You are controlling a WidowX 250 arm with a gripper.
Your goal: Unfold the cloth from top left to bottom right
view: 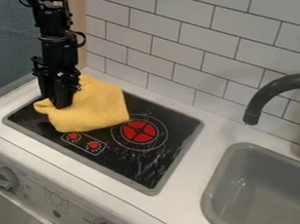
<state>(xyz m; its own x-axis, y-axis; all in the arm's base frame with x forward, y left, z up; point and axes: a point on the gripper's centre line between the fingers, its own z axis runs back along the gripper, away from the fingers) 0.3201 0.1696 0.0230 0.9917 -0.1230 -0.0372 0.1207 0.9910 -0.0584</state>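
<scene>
Camera view: the black two-finger gripper (63, 105) points down at the rumpled, matte yellow cloth (99, 109) on the glossy black stovetop (149, 168); whether open or closed, I cannot tell.

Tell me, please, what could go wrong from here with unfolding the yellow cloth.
The gripper is down at the left part of the yellow cloth, so it might catch more than one layer and drag the whole bundle. The cloth lies mostly on a glossy black stovetop, so it could slide instead of opening.
</scene>
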